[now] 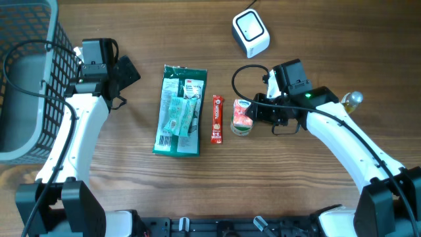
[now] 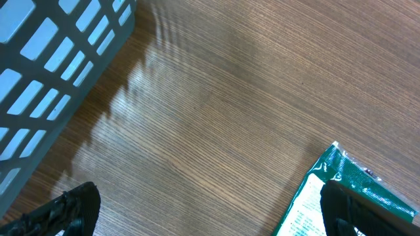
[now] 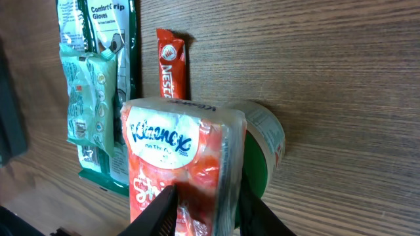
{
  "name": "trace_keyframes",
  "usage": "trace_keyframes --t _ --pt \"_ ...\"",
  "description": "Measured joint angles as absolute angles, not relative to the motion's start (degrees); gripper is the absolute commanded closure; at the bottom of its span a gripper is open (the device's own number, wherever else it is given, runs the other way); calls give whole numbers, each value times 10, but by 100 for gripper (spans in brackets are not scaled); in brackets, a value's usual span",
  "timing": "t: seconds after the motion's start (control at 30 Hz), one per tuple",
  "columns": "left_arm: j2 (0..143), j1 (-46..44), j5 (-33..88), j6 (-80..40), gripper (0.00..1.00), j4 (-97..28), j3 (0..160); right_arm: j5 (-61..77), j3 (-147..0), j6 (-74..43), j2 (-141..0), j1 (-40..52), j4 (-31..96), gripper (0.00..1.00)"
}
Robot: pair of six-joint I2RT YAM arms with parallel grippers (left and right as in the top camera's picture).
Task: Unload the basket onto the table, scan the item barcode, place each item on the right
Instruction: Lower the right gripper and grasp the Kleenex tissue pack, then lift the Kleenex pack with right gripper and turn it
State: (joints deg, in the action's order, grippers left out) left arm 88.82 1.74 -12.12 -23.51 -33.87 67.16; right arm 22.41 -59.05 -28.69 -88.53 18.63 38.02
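A red and white Kleenex tissue pack [image 1: 242, 113] [image 3: 180, 151] sits on top of a green-lidded round tub [image 3: 262, 154]. My right gripper [image 1: 254, 113] [image 3: 207, 203] is closing on the pack, one black finger [image 3: 161, 210] on its red face and the other on its back, above the tub. No barcode shows on the pack. The white scanner [image 1: 250, 31] sits at the far side of the table, apart from both arms. My left gripper [image 1: 128, 71] [image 2: 210, 219] hangs open over bare wood, left of the green packet.
A green glove packet [image 1: 179, 110] [image 2: 328, 190] [image 3: 108, 39] with smaller pale green packs on it lies mid-table. A red Nescafe stick [image 1: 217, 118] [image 3: 172, 62] lies between it and the tissue pack. A grey wire basket [image 1: 26, 79] [image 2: 46, 59] stands at the left edge.
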Motion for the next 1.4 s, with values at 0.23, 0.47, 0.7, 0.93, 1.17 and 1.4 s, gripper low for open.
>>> trace_keyframes --t 0.23,0.47,0.7,0.93,1.17,1.4 --pt "888 17 -121 -235 0 -339 672 228 -565 -289 -885 186 349 87" --pt "888 17 -121 -235 0 -339 672 263 -564 -289 -885 185 342 96" --pt "888 17 -121 -235 0 -339 672 421 -564 -282 -849 146 296 96" --pt "888 17 -121 -235 0 -339 672 680 -565 -211 -822 121 292 96" --pt "888 17 -121 -235 0 -339 672 875 -565 -155 -822 104 295 96" --pt "888 17 -121 -235 0 -339 672 893 -565 -146 -822 104 326 96"
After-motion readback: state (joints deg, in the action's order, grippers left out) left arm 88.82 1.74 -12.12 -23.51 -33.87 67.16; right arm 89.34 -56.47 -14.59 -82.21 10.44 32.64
